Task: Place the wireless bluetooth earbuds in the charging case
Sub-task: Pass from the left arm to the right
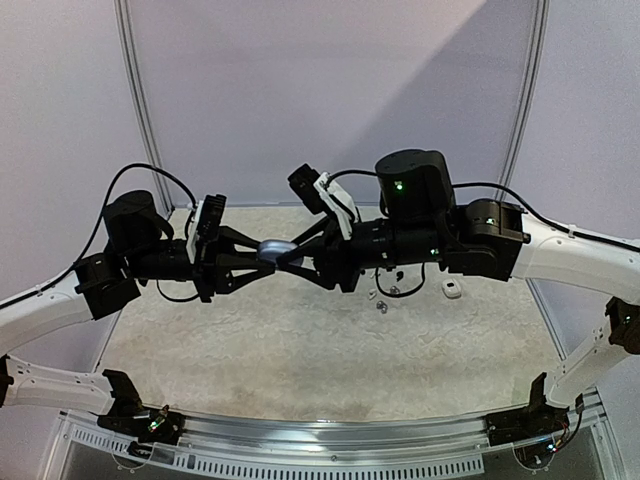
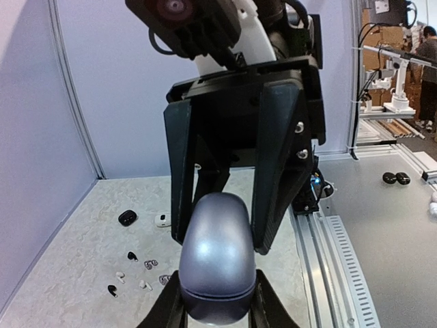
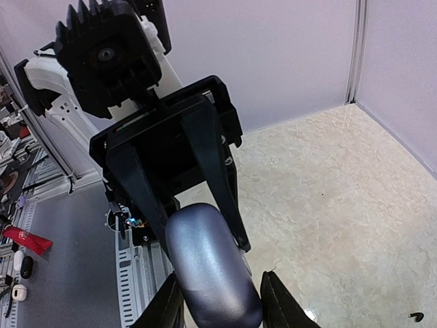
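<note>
A silvery-blue pebble-shaped charging case (image 1: pixel 278 249) hangs closed in mid-air between both arms. My left gripper (image 2: pixel 217 277) is shut on its lower end, one finger on each side of the case (image 2: pixel 217 253). My right gripper (image 3: pixel 220 279) straddles the other end of the case (image 3: pixel 208 266); its jaws stand open, close to the sides, with a thin gap at one finger. In the top view the left gripper (image 1: pixel 272 257) and right gripper (image 1: pixel 287 255) meet tip to tip. Several tiny earbuds (image 2: pixel 140 273), black, white and silvery, lie loose on the mat, the earbuds (image 1: pixel 380 298) below the right arm.
A black case (image 2: pixel 127 218) and a white case (image 2: pixel 162 220) lie on the beige mat (image 1: pixel 300 350) to the right of the earbuds. The white case (image 1: pixel 451 289) sits under the right forearm. A ribbed metal rail (image 2: pixel 334 260) borders the mat, and lilac walls enclose it.
</note>
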You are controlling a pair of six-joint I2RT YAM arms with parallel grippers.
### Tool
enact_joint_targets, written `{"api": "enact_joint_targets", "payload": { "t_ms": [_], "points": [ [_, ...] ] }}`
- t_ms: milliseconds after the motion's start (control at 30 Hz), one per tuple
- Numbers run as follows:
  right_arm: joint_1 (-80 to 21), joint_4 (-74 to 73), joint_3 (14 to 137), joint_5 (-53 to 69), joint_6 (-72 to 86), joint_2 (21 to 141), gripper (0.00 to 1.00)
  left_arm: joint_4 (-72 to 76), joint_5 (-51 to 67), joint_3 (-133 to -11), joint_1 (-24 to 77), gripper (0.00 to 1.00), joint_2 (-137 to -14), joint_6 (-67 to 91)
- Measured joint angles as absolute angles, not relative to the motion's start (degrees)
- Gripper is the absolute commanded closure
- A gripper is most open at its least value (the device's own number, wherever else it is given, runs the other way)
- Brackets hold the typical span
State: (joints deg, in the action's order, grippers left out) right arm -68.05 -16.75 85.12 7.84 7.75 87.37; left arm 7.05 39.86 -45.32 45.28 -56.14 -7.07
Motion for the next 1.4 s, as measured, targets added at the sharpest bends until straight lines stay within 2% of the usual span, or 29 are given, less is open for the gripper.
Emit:
{"api": "enact_joint_targets", "payload": {
  "t_ms": [567, 767, 967, 1200, 1300, 1400],
  "points": [
    [-67.7, -18.5, 85.1, 9.1, 8.8, 87.4, 0.64, 5.0, 41.1, -45.3, 45.3, 1.00, -56.1, -6.8],
    [-66.8, -20.5, 86.7, 12.5, 8.5, 88.0, 0.77, 5.2, 41.3, -45.3, 45.4, 1.00, -56.1, -3.5],
    [-66.2, -22.5, 88.1, 14.6, 8.6, 89.3, 0.77, 2.5, 41.3, -45.4, 45.4, 1.00, -55.8, -5.4],
    [-66.2, -23.5, 88.2, 15.2, 8.5, 89.9, 0.96, 0.1, 41.4, -45.6, 45.4, 1.00, -55.8, -6.2],
    [-66.2, -23.5, 88.2, 15.8, 8.7, 89.9, 1.00, 0.1, 41.7, -45.6, 45.4, 1.00, -55.7, -4.8],
    [-66.0, -23.1, 88.2, 16.6, 8.8, 89.9, 1.00, 0.1, 41.7, -45.6, 45.4, 1.00, -55.5, -3.4]
  ]
}}
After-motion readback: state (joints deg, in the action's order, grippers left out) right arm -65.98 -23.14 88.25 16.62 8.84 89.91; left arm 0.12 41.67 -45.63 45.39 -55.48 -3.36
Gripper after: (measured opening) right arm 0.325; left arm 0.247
